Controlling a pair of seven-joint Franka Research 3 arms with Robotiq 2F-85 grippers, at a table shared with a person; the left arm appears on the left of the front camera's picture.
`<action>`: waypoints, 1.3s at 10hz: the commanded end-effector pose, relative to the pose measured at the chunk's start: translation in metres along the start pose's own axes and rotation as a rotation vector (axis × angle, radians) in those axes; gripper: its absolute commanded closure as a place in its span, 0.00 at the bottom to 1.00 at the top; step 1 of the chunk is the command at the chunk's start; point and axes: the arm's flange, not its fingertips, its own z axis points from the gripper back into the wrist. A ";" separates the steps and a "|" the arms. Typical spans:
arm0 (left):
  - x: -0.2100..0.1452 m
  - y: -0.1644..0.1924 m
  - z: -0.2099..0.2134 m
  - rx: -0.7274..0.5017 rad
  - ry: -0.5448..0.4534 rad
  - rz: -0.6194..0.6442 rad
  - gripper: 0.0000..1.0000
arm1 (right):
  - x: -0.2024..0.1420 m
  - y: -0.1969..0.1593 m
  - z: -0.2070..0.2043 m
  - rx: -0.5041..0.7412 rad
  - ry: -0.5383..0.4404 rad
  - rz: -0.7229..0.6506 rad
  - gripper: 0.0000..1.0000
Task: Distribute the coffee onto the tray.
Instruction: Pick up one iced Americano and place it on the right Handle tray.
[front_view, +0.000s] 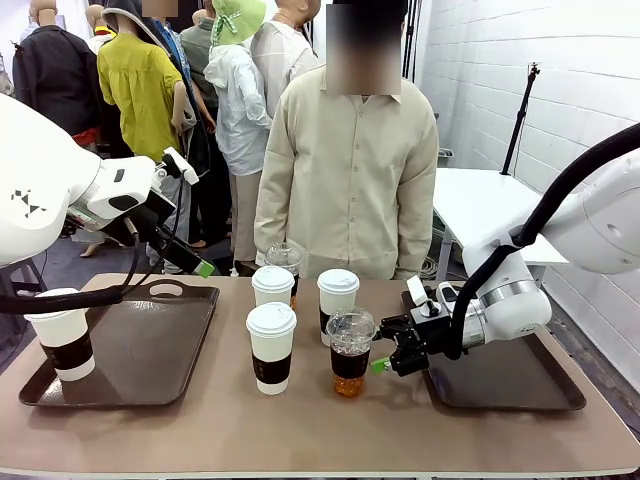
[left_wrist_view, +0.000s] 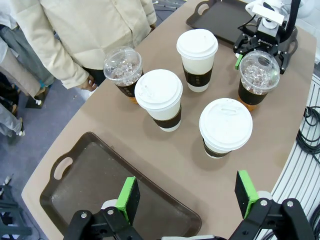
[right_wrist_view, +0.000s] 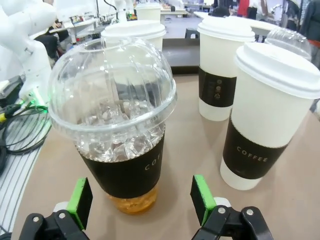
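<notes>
Cups of coffee stand mostly in the middle of the table (front_view: 300, 440), in front of a person (front_view: 345, 170) in a beige shirt who stands at the far side. One white cup (front_view: 58, 345) with a black sleeve sits upright on the near left corner of the left tray (front_view: 150, 350). Five more cups stand upright on the bare tabletop between the two trays: a front white cup (front_view: 272, 345), a rear white cup (front_view: 272, 285) just behind it, a third white cup (front_view: 337, 300) to their right, an iced cup (front_view: 350, 352) with a clear dome lid and amber drink, and a second iced cup (front_view: 283, 258) at the far edge near the person. The right tray (front_view: 510, 385) holds no cup. The right gripper (front_view: 384, 346) is low at the table, its jaws spread wide and grasping nothing; in the right wrist view the iced cup (right_wrist_view: 117, 130) stands just ahead of the green pads (right_wrist_view: 81, 202), which are clear of its sides. The left gripper (left_wrist_view: 187, 196) hangs above the table by the near edge of the left tray (left_wrist_view: 75, 200), its jaws likewise spread with nothing between the pads (left_wrist_view: 129, 199).
</notes>
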 end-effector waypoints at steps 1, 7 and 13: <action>-0.001 -0.001 0.000 -0.005 0.006 0.005 0.00 | -0.002 -0.005 -0.009 0.007 -0.047 0.009 0.00; -0.001 -0.001 0.000 -0.005 0.006 0.005 0.00 | -0.006 -0.009 -0.023 0.094 -0.076 -0.025 0.00; -0.001 -0.001 0.000 -0.005 0.006 0.005 0.00 | -0.006 -0.016 -0.046 0.126 -0.077 -0.020 0.00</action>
